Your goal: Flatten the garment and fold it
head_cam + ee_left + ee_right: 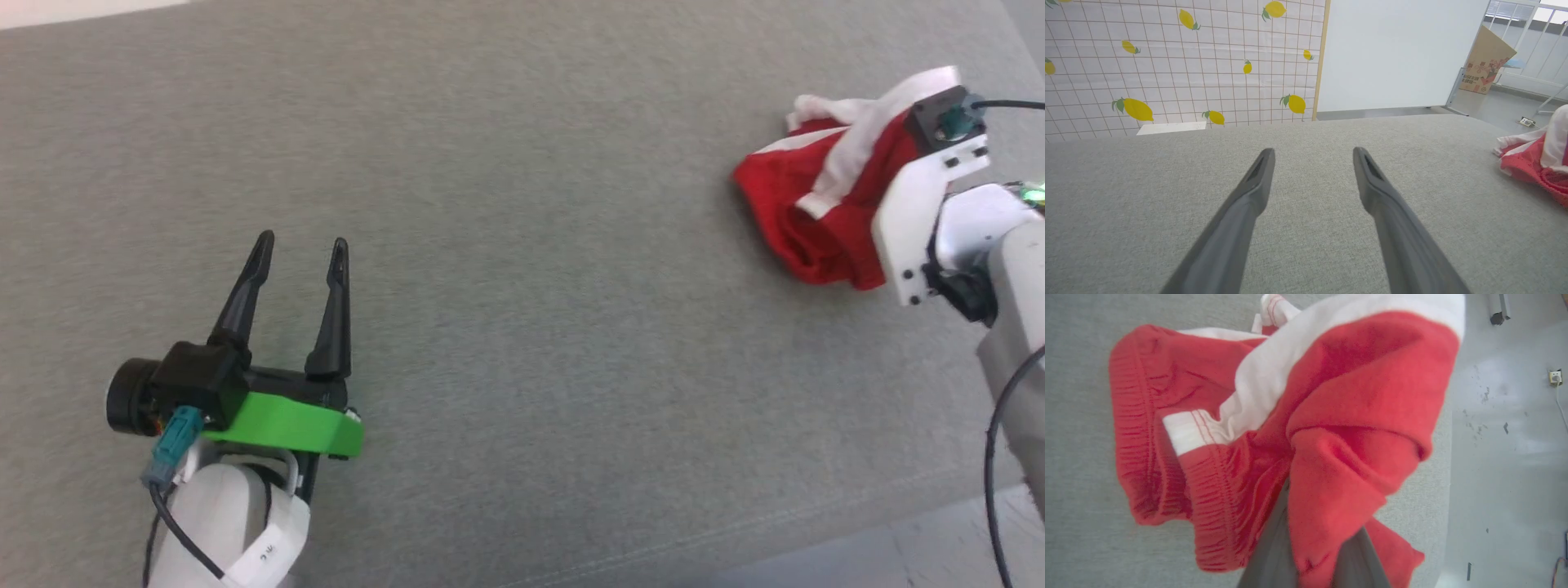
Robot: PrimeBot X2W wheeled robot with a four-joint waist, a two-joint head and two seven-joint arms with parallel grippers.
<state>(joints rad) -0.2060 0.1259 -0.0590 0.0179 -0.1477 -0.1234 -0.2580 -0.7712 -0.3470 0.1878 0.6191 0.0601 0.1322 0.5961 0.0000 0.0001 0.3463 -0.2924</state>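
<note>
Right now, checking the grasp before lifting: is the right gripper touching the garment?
Touching. The right wrist view shows the right gripper shut on a fold of the garment, cloth pinched between its fingers.

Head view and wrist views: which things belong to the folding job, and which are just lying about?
Job in hand: garment; right gripper, shut on the garment; left gripper, open; grey surface.
Lying about: cardboard box; lemon-print wall; floor socket.

garment point(804, 220): 1 | tools: 2, left tool point(302, 238), right tool point(1310, 547) | cardboard box point(1486, 61): 1
</note>
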